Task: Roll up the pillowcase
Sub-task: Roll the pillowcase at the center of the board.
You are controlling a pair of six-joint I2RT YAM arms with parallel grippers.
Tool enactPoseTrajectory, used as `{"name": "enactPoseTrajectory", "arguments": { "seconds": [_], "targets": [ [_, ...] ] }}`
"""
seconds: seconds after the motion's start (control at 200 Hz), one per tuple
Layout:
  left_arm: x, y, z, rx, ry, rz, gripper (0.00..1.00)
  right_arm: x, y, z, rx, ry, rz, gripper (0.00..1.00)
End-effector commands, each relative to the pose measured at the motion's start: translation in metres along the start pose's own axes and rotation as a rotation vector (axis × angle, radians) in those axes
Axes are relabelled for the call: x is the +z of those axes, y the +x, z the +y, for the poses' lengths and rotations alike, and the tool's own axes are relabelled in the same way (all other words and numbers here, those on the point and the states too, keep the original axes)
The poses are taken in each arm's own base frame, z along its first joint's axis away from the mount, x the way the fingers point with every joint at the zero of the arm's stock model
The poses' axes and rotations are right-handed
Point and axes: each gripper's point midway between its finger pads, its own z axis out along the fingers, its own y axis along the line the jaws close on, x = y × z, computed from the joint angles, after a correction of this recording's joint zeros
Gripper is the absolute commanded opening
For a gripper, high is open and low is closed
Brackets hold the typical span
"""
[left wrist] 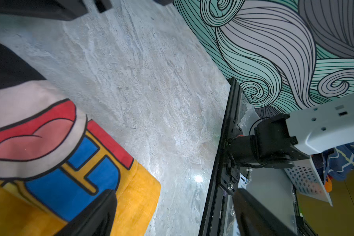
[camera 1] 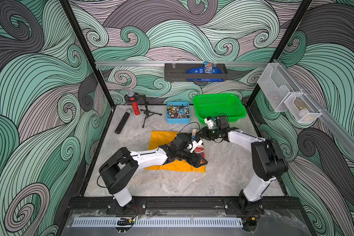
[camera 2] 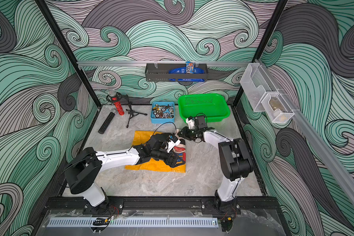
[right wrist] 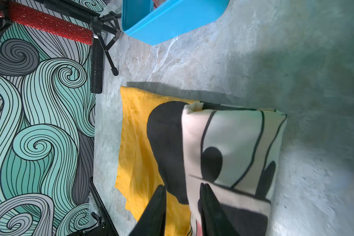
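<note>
The mustard-yellow pillowcase (camera 1: 161,139) (camera 2: 143,137) lies in the middle of the table, partly folded over so its cartoon mouse print faces up. My left gripper (camera 1: 200,161) (left wrist: 172,204) hovers over its near right corner and is open wide; one finger (left wrist: 98,214) is over the blue and yellow print (left wrist: 139,194), the other past the fabric. My right gripper (camera 1: 199,132) (right wrist: 183,196) sits at the far right edge of the pillowcase (right wrist: 135,143). Its jaws are open by a narrow gap, with the edge of the beige and black folded layer running between them.
At the back of the table stand a green basket (camera 1: 219,106), a blue tray of small metal parts (camera 1: 177,120), a small tripod (camera 1: 147,112), a red glitter microphone (camera 1: 135,106) and a black microphone (camera 1: 122,122). A black shelf (camera 1: 194,71) and wire baskets (camera 1: 290,98) hang on the walls.
</note>
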Motion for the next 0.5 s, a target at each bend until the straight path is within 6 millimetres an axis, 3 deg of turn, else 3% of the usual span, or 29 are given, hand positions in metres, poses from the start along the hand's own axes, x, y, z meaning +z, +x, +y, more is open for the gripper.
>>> {"name": "enactPoseTrajectory", "arguments": {
  "seconds": [0.0,0.31,0.385,0.495],
  "targets": [
    [0.013,-0.004,-0.002,0.030,0.027,0.005,0.92,0.016,-0.002,0.003,-0.008,-0.086,0.004,0.30],
    [0.027,0.052,0.027,0.008,-0.041,0.147,0.92,0.055,0.003,-0.047,0.001,0.000,-0.005,0.28],
    [0.029,0.068,0.034,-0.010,-0.051,0.178,0.91,0.057,0.003,-0.049,-0.006,0.002,-0.002,0.28],
    [0.028,0.078,0.035,-0.018,-0.056,0.203,0.91,0.049,-0.004,-0.035,-0.025,-0.027,-0.018,0.29]
  ]
}}
